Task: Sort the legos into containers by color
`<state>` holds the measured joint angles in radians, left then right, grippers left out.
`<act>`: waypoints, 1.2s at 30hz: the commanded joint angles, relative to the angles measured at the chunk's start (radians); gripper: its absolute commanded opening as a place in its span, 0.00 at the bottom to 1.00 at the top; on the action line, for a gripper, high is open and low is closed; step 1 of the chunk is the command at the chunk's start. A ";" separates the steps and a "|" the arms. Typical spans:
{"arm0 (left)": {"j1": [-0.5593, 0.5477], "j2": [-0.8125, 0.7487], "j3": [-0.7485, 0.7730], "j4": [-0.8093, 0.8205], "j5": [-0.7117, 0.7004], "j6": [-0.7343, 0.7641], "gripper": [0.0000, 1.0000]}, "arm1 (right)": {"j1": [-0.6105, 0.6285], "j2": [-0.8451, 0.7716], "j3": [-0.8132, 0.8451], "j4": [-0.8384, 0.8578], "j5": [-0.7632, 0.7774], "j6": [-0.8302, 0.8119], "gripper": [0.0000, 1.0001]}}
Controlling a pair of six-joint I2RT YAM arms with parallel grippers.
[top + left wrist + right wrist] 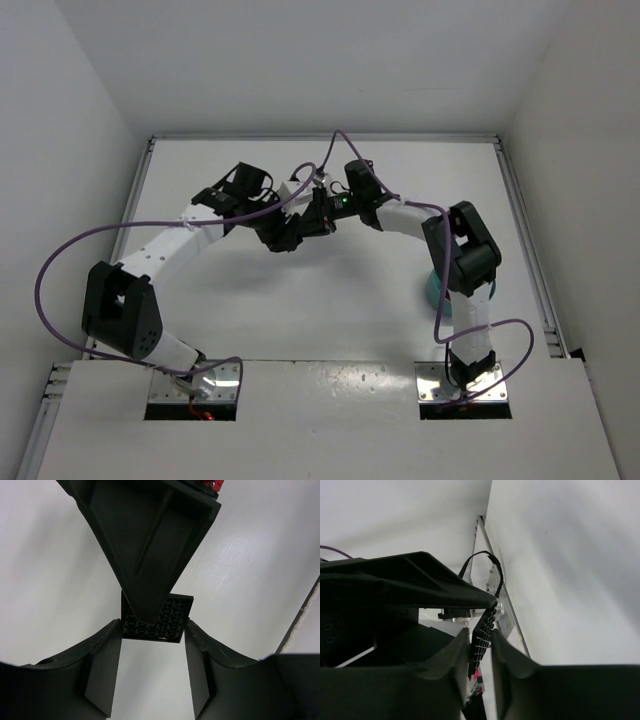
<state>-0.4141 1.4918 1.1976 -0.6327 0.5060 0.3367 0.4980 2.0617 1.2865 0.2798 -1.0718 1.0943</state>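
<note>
Well apart from the teal bowl (428, 290), a black lego plate (175, 620) was clamped by the left gripper (153, 630), best released only once the right gripper (481, 645), now closing on the plate's edge, was judged firm.

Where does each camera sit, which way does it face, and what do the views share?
Top external: above and behind the robot, looking down on the white table; the left arm and right arm show whole.
Left wrist: on the left arm, looking along the left tool down at the table; its fingers frame a black plate.
Right wrist: on the right arm, facing the table's edge rail; the right tool flanks the plate edge-on.
Shared: both wrist views show the black plate and the opposite tool.
</note>
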 commanded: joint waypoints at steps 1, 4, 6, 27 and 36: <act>-0.012 -0.051 0.036 0.024 0.022 -0.024 0.27 | 0.013 -0.015 -0.002 0.007 0.007 -0.033 0.20; -0.012 -0.051 0.045 0.033 0.022 -0.024 0.26 | 0.013 -0.026 -0.003 -0.028 0.007 -0.082 0.07; -0.012 -0.061 0.045 0.033 0.022 -0.024 0.26 | 0.013 -0.049 0.007 -0.095 0.029 -0.154 0.00; 0.231 -0.275 -0.110 -0.042 0.193 -0.022 1.00 | -0.288 -0.330 0.518 -1.603 0.617 -2.043 0.00; 0.342 -0.266 -0.188 -0.051 0.316 -0.013 1.00 | -0.317 -0.432 0.349 -1.680 0.776 -2.789 0.00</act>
<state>-0.1055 1.2373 1.0187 -0.6888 0.7429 0.3058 0.1898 1.6653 1.6760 -1.3125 -0.3592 -1.3510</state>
